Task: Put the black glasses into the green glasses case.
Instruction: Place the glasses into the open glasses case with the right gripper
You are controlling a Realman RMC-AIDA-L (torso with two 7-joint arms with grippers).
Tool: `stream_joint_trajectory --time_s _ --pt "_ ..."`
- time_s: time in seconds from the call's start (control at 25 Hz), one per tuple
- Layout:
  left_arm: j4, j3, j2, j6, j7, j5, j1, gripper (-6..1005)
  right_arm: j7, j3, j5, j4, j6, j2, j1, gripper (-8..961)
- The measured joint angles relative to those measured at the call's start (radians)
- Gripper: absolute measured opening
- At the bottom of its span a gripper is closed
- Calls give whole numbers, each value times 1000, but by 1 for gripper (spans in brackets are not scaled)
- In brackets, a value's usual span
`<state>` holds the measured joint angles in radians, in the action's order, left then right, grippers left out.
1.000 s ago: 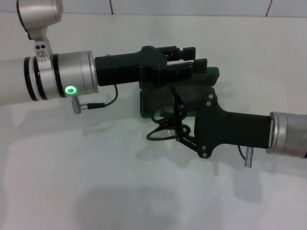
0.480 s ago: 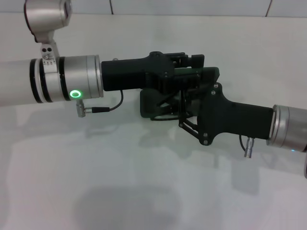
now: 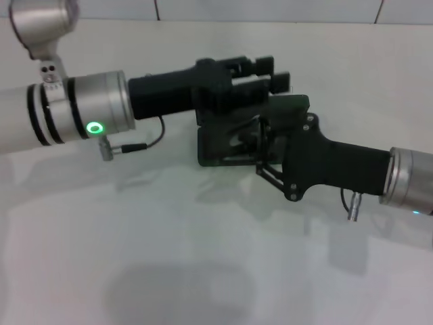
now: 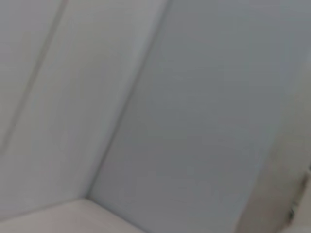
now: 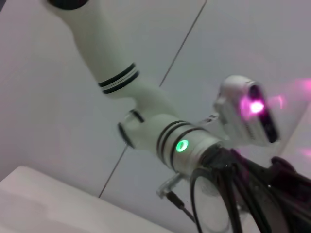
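Note:
The green glasses case lies open on the white table, its lid raised at the far side. My right gripper reaches in from the right and is shut on the black glasses, holding them over the open case. The thin frame is partly hidden by the gripper body. A lens of the glasses shows close up in the right wrist view. My left gripper comes in from the left and sits just behind the case, by the lid. The left wrist view shows wall and a bit of the white table.
The white table stretches toward me in front of the case. A tiled wall runs along the far edge. Both arms cross over the table's middle, and the left arm shows in the right wrist view.
My right gripper has shifted the glasses slightly over the open case. The left arm shifted slightly left.

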<state>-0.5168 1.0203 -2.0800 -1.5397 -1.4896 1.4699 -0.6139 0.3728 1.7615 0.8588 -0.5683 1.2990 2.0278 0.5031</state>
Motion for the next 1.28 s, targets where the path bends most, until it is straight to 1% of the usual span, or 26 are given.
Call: stream_joint_trajectory --time_s 0.12,0.28,0.52,0.64,0.84,1.08,1.16,1.28 --pt "4 -27 4 2 22 -20 18 581 -2 0 -34 2 7 0 -17 158" --pt "4 -44 4 3 33 -11 27 581 0 0 -39 2 7 0 -19 159" --pt "0 -38 -4 0 34 35 15 581 6 4 -70 3 1 0 -17 161" --pt "0 -29 -5 -4 31 42 12 581 19 2 -71 11 -2 0 -12 162" --pt "-7 11 -5 -5 29 42 11 581 25 1 -72 21 -7 0 -9 164" --pt "-8 7 -4 -1 33 39 11 580 23 5 -71 21 -7 0 -8 166" --pt "-7 -19 -4 6 36 34 13 580 16 10 -65 22 -9 0 -8 167" --pt "10 -120 -7 23 62 32 24 580 5 12 -61 22 -54 0 -10 168"
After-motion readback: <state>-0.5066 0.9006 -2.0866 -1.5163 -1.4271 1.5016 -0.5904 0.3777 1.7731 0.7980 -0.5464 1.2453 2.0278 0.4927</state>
